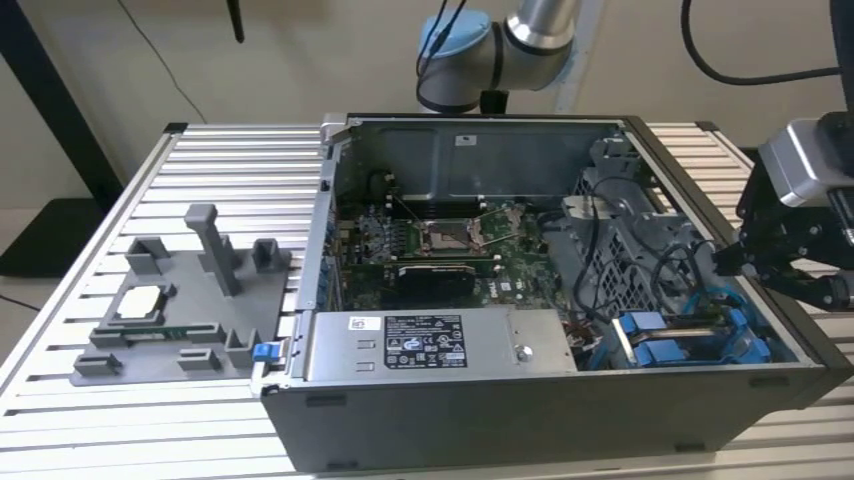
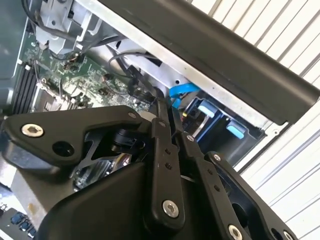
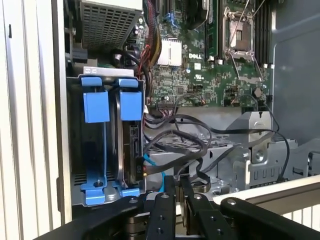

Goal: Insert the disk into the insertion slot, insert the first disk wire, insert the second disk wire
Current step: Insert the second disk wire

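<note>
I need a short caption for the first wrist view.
Gripper above the cables, beside the blue-railed slot in the open case.

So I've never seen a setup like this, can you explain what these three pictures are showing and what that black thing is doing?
The exterior view shows an opened computer case on a slatted table, with a robot arm reaching over it. A grey fixture lies beside the case. The other two pictures come from cameras on the arm's wrist. The black thing is the gripper, its fingers closed on a black cable, hovering beside the blue-railed insertion slot. The disk sits upright in the slot, with loose cables beside it.
</note>
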Controlling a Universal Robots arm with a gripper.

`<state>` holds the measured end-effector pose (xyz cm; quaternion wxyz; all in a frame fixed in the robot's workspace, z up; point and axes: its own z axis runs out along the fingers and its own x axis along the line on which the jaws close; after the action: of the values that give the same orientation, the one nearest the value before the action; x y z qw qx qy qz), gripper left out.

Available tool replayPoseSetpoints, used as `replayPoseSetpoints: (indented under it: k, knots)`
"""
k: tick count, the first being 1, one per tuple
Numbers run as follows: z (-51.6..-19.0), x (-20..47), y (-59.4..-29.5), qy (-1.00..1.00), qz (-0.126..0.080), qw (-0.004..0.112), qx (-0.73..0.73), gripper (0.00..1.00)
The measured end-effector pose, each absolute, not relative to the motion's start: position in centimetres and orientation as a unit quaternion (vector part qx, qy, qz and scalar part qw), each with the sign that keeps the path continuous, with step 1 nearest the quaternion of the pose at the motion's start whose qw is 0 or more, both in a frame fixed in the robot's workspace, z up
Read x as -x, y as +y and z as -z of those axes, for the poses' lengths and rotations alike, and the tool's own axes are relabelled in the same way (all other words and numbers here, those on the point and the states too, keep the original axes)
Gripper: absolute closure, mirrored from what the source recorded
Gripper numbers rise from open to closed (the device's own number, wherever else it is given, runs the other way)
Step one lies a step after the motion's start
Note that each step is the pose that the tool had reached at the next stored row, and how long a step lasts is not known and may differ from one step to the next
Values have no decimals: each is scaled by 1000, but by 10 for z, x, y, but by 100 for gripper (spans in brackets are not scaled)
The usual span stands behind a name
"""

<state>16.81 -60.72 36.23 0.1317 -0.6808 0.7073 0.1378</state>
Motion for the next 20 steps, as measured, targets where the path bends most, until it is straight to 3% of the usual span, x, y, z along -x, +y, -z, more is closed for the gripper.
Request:
replayPoseSetpoints:
  k: [14,20]
  knots:
    - [-376,-142,-607,708,-134,129,681,100]
    - [-376,-126,-607,712,-111,106,685,100]
